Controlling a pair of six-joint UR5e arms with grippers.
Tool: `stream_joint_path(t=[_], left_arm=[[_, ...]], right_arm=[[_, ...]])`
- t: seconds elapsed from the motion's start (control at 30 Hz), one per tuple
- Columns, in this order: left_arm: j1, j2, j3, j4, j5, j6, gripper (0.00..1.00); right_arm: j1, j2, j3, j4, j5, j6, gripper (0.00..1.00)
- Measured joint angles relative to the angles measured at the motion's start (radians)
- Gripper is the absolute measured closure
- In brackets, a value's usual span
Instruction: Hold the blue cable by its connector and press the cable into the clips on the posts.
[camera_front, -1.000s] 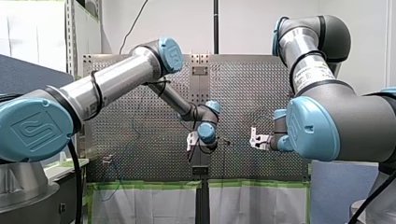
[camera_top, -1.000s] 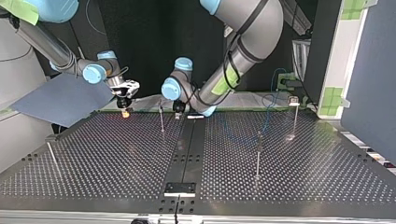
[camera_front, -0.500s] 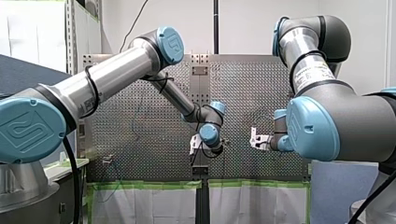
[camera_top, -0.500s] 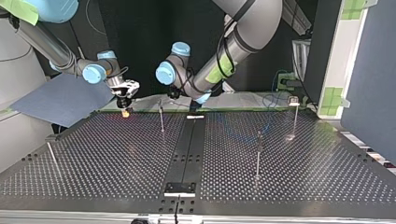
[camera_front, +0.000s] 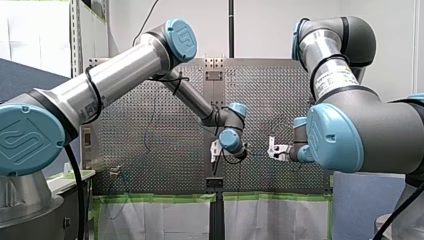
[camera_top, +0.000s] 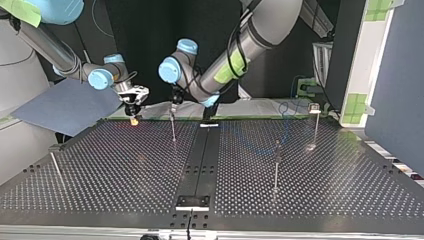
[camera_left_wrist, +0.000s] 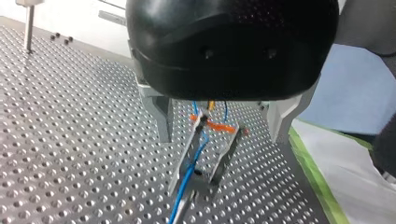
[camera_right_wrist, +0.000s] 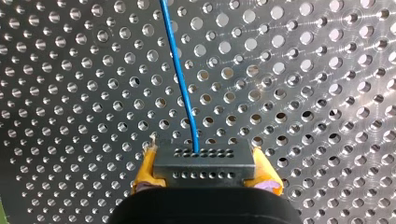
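Our right pincer clamps the connector.
Our left pincer stands open around the clip holding blue cable.

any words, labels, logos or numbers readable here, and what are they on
No text reads clearly.
Embossed logo, letters not legible: blue joint cap on my left arm.
Printed label, too blurred: my right arm's silver tube.
Small plate, too small: perforated table, far end.
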Motion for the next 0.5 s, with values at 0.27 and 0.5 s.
stream_joint_path(t=[0.27,0.5], left_arm=[[-0.015,0.000,0.000,0.002,-0.010,-0.011,0.00],[-0.016,0.000,0.000,0.001,-0.011,-0.024,0.00]], right_arm=[[0.000,0.000,0.000,-0.001,0.000,0.000,1.00],[-0.001,0.000,0.000,0.000,0.000,0.000,1.00]])
